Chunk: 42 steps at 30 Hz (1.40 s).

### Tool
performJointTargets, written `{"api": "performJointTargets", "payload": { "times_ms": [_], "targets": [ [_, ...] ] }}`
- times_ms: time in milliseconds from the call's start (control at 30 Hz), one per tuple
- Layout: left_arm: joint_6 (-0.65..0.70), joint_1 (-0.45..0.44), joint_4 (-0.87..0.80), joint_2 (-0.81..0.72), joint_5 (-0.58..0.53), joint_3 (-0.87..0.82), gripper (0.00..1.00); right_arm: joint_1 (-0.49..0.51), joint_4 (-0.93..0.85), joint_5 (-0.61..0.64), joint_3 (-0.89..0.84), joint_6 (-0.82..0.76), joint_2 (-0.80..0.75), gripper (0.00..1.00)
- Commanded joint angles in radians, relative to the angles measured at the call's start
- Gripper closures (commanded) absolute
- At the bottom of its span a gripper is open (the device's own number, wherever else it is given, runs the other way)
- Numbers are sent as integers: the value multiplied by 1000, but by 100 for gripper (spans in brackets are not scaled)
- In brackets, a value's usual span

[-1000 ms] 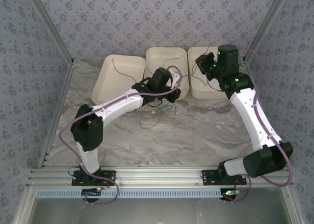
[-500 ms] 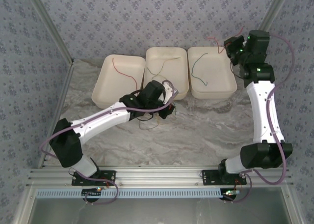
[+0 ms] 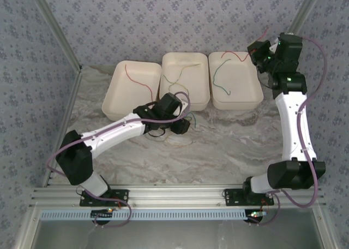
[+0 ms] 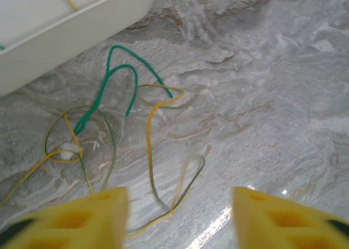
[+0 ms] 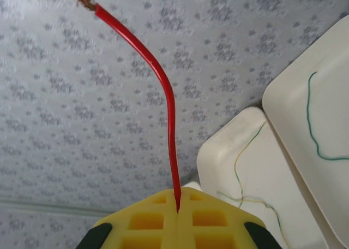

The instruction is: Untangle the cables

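A tangle of green and yellow cables lies loose on the marble table, just in front of the middle tray. My left gripper hovers low over it, open, a yellow loop lying between its fingers on the table; the same gripper sits at the tray's near edge. My right gripper is shut on a red cable, held high at the back right. That red cable trails over the right tray.
Three white trays stand at the back. The left tray holds a red cable, the middle one a yellow-olive cable, the right one a green cable. Patterned walls close in the back and sides.
My left gripper has drawn back toward the near side, then opened and let the tangle drop on the table. The right arm swung up to the back right with the red cable.
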Motion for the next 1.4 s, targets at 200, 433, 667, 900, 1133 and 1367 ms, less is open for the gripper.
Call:
{"api": "performJointTargets", "payload": {
  "times_ms": [200,433,667,900,1133,1367],
  "targets": [
    [-274,125,-32,-62,99,240,4,151,73,-145,-134,-277,-127,100],
    [-258,173,1,-23,232,346,13,247,-22,-187,-138,-414,-106,100],
    [-211,185,26,22,335,381,17,295,-48,-223,-151,-432,-90,100],
    [-216,184,58,75,379,396,43,336,-37,-207,-152,-412,-88,100],
    [-181,167,29,90,423,373,100,328,-13,-143,-118,-385,-66,100],
    [-138,111,27,23,436,239,100,344,75,25,-35,-314,71,100]
  ]
}}
